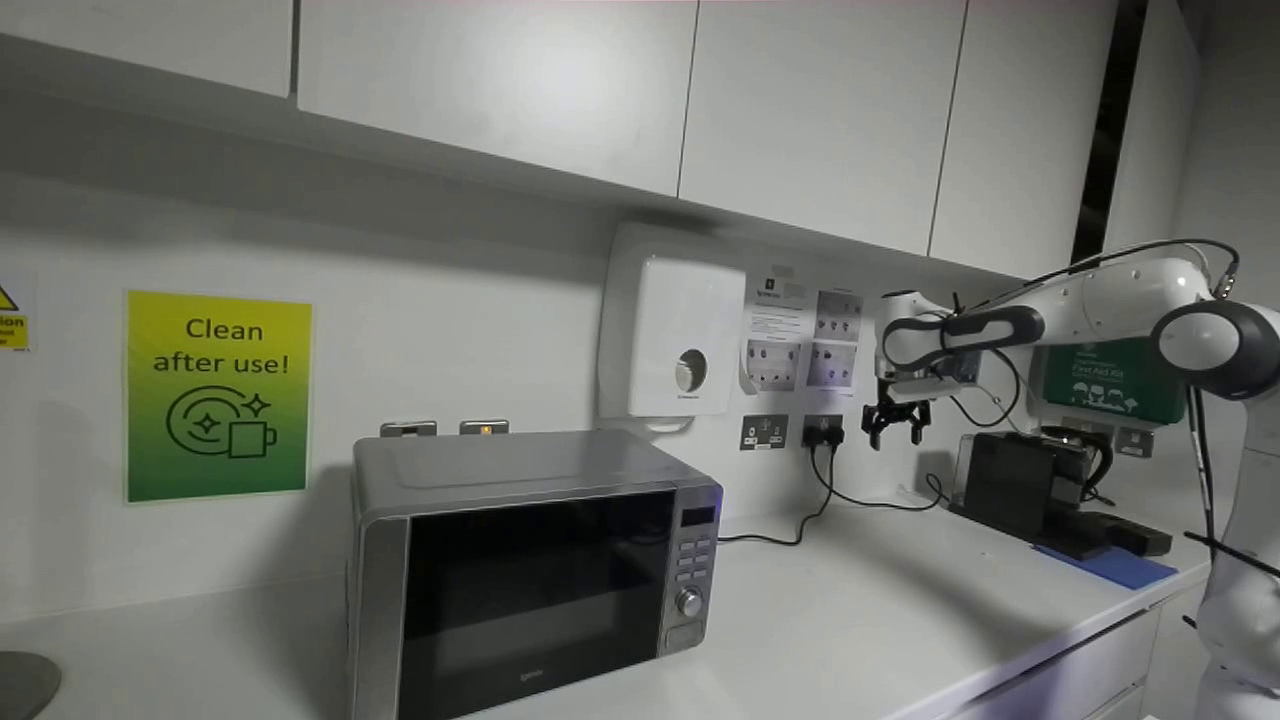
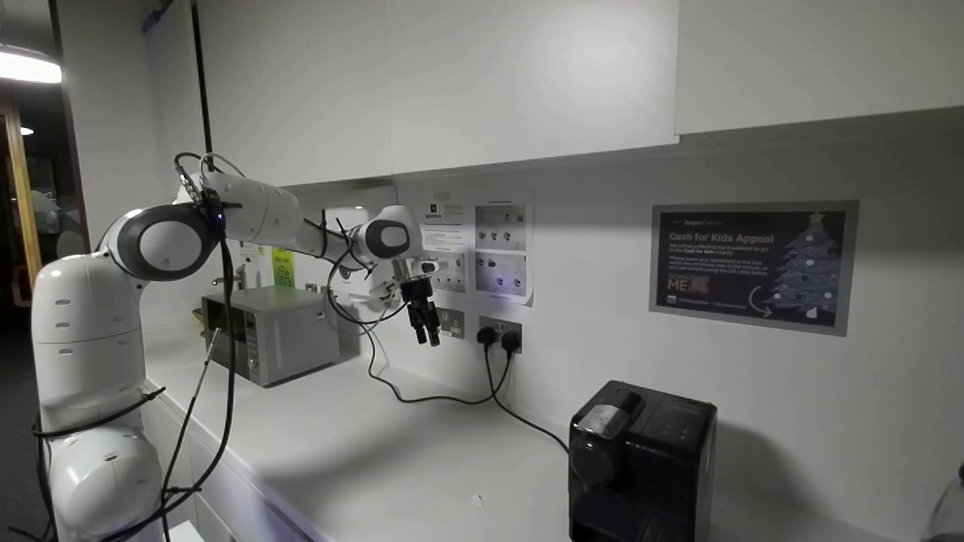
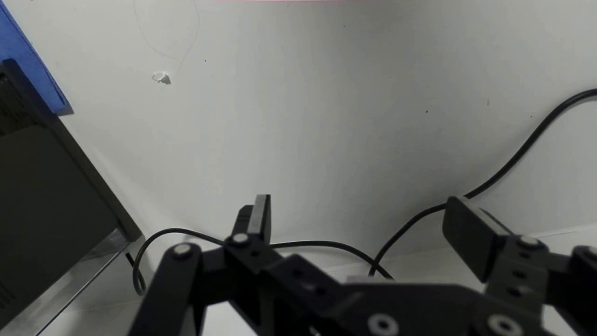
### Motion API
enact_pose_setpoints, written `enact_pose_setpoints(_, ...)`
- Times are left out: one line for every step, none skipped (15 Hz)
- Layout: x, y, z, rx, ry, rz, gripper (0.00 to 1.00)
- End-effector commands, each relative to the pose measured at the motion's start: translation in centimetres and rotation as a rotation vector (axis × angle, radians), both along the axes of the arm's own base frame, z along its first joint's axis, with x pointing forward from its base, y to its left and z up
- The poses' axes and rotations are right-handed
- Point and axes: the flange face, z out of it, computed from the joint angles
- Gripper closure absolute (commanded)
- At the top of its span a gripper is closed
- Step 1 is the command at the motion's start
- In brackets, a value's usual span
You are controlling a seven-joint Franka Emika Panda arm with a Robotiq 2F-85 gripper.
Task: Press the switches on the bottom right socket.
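Observation:
The right-hand socket plate of the pair on the wall looks grey and holds two black plugs. It shows in both exterior views [image 1: 824,420] [image 2: 500,326]. Its switches are too small and too shaded to make out. A similar socket plate [image 1: 763,432] [image 2: 452,322] is to its left without plugs. My gripper [image 1: 897,438] [image 2: 428,339] points down above the counter, apart from the sockets, in front of the wall. In the wrist view my gripper [image 3: 358,200] is open and empty, with black cords [image 3: 326,243] below it. The socket is out of the wrist view.
A microwave [image 1: 540,590] [image 2: 290,331] stands on the counter [image 1: 860,590]. A black coffee machine [image 1: 1010,485] [image 2: 640,452] [image 3: 51,200] stands on the other side, by a blue mat [image 1: 1115,568]. A white dispenser [image 1: 685,310] and cupboards [image 1: 820,120] are above.

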Motion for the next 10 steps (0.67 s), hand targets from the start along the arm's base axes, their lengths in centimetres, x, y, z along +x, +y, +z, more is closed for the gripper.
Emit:
enact_pose_setpoints(0.9,-0.2,-0.4,0.057,-0.05,-0.093,0.0)
enact_pose_setpoints(1.3,-0.4,-0.5,0.073,-0.065,-0.124,0.0)
enact_pose_setpoints(1.9,-0.7,-0.5,0.095,-0.088,-0.165,0.0)
enact_pose_setpoints(2.2,-1.0,-0.6,0.114,-0.104,-0.196,0.0)
enact_pose_setpoints(2.7,-1.3,-0.6,0.13,-0.122,-0.229,0.0)
enact_pose_setpoints(3.1,-1.6,-0.7,0.149,-0.14,-0.253,0.0)
enact_pose_setpoints(3.6,-2.0,-0.7,0.162,-0.157,-0.279,0.0)
enact_pose_setpoints(4.1,-2.4,-0.6,0.176,-0.178,-0.305,0.0)
enact_pose_setpoints(4.5,-2.7,-0.6,0.189,-0.195,-0.327,0.0)
enact_pose_setpoints(5.0,-3.0,-0.5,0.199,-0.211,-0.348,0.0)
